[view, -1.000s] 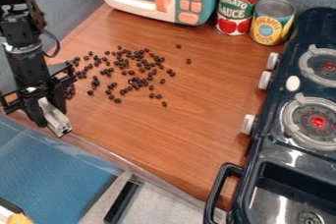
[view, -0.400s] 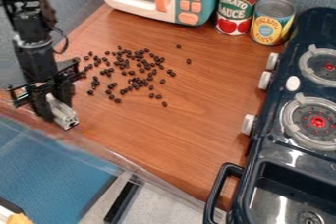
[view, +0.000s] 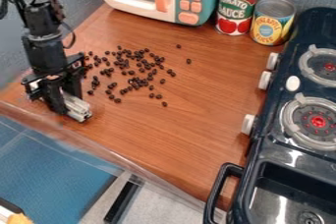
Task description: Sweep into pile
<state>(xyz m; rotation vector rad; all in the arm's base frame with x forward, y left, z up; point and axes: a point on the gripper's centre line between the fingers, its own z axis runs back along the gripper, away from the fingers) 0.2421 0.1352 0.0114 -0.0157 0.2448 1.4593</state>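
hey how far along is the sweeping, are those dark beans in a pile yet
Nothing looks finished: the dark beans lie loosely scattered across the counter. In hand, the gripper holds a pale bar beside their left side, apparently for sweeping. Left to do: gather the spread, including two strays on the right.

That arm [view: 44, 53] is black and blocky, with a silvery band [view: 42, 37], a thin dark looping cable [view: 73, 35] and a black end effector [view: 65, 99].
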